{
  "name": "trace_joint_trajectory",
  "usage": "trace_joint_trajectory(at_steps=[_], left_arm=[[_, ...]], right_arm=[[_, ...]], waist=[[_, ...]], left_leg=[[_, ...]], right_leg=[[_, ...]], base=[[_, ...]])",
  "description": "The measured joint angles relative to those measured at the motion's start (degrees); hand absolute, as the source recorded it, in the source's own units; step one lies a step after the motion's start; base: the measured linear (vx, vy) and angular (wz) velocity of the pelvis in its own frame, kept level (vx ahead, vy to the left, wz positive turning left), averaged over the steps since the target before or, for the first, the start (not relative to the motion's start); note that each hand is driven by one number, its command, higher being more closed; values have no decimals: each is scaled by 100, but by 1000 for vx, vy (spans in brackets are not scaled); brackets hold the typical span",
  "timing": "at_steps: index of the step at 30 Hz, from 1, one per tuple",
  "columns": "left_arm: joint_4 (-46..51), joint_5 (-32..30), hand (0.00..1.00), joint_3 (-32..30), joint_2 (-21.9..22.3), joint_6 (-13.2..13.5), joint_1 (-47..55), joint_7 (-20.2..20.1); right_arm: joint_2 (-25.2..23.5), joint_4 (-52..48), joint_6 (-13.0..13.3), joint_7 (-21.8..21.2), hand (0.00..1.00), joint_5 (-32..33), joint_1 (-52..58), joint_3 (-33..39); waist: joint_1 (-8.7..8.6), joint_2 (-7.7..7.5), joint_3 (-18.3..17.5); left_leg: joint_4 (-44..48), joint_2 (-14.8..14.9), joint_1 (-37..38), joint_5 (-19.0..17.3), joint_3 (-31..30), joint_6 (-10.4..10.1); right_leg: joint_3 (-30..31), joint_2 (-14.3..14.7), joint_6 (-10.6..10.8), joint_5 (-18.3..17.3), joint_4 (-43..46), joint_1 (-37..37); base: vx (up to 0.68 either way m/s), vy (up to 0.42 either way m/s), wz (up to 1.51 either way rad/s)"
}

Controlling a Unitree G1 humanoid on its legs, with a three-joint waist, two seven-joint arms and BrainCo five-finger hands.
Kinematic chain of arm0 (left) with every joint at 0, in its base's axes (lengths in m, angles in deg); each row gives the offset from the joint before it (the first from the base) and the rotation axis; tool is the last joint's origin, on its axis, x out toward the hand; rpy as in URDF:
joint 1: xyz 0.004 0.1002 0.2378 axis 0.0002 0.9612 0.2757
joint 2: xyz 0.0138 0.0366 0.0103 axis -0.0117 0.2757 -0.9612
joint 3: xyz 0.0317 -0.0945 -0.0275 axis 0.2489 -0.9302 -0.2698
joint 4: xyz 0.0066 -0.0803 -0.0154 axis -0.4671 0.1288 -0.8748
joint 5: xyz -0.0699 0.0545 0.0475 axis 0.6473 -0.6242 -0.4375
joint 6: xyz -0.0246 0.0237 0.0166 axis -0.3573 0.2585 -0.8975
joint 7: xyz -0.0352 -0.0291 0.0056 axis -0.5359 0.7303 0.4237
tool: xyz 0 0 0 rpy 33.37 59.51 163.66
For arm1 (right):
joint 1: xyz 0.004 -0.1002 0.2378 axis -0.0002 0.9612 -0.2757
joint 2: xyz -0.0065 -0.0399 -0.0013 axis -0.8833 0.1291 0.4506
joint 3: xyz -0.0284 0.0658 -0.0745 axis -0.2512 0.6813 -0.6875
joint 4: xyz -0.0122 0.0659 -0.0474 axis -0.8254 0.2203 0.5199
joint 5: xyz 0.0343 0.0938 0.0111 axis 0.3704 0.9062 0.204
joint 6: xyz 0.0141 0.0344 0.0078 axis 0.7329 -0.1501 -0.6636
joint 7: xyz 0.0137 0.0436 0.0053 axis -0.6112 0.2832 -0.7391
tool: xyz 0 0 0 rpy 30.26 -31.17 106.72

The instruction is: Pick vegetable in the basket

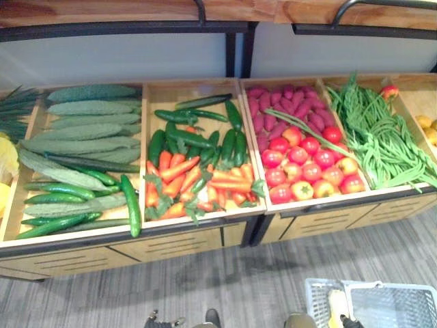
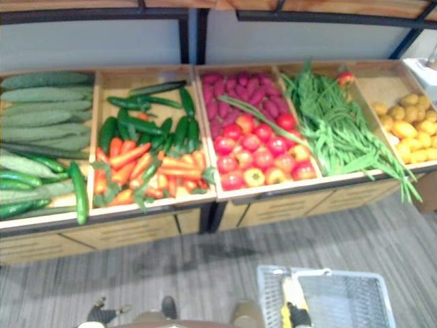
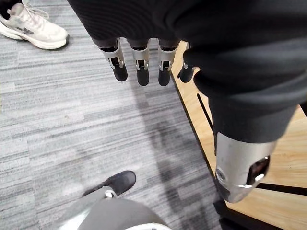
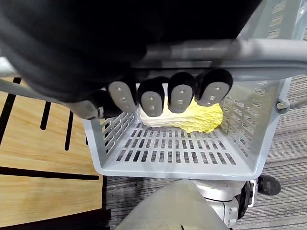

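Right wrist view: right hand (image 4: pixel 178 98) fingers curled round basket handle (image 4: pixel 268 50), perhaps cabbage (image 4: pixel 201 119) inside; left hand (image 3: pixel 142 67) fingers straight over carpet (image 3: pixel 72 120).

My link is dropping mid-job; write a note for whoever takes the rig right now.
Left hand: open, hanging free over the floor beside the stand.
Right hand: shut on the handle of the grey basket.
Done: one yellow leafy cabbage lies in the basket.
Left: further picks, if wanted, from the display bins ahead, e.g. carrots or tomatoes.
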Motion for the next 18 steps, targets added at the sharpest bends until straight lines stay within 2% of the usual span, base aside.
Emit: trace_joint_trajectory(at_steps=[1,2,3,4,5,6,8,11,14,18], left_arm=[[23,1,0,-52,-2,-4,-6,12],[55,4,0,-126,-2,-2,-10,23],[74,4,0,-189,2,-1,-11,27],[78,4,0,-214,5,3,-10,29],[78,4,0,-241,-11,5,-11,31],[-10,3,0,-344,81,3,-54,31],[-50,4,0,-455,322,0,-24,29],[-33,3,0,-575,487,4,-21,29],[-30,9,0,-958,476,-5,-7,94],[80,18,0,-1569,415,-37,45,289]], right_arm=[[0,-30,1,-2,100,-56,-11,-6],[0,-39,6,-4,100,-106,-32,-27],[-2,-36,1,-13,100,-107,-41,-30],[-9,-30,-11,-13,100,-104,-39,-25],[-50,-25,-25,-13,100,-104,-31,-8],[-75,33,-35,5,100,-105,-55,113],[11,59,-38,-5,100,-103,-59,195],[23,157,-126,-19,100,-94,40,426],[16,191,-129,-28,100,-92,160,591],[-1,197,-131,-18,100,-90,360,872]], waist=[[0,23,14],[-13,52,30],[-12,20,11],[-11,-36,-13],[-6,-208,-59],[3,-129,-56],[52,-22,-43],[59,126,-132],[66,174,-250],[97,140,-389]], left_leg=[[-5,48,-1,1,1,-2],[-1,133,1,0,-2,-13],[14,166,1,1,-8,-54],[22,167,1,-15,-23,-142],[23,108,8,-48,-41,-312],[-58,214,77,-23,-102,-460],[-219,405,205,73,-85,-647],[-376,715,346,198,-151,-823],[-388,803,328,257,-199,-835],[-488,763,296,294,-280,-850]], right_leg=[[-69,69,-14,-81,-210,-38],[-168,193,-2,-111,-764,-44],[-165,251,50,-61,-1429,-29],[-128,253,115,127,-1933,-8],[-23,229,136,589,-2329,21],[40,357,175,364,-2360,93],[-36,595,34,206,-2357,143],[-287,884,-139,96,-2391,326],[-444,978,-159,89,-2587,452],[-518,967,-103,186,-2891,587]], base=[[118,-116,-6],[101,-180,1],[118,-274,7],[99,-271,12],[125,-399,11],[85,-282,2],[81,-281,-7],[50,-231,17],[-3,-105,20],[8,2,13]])
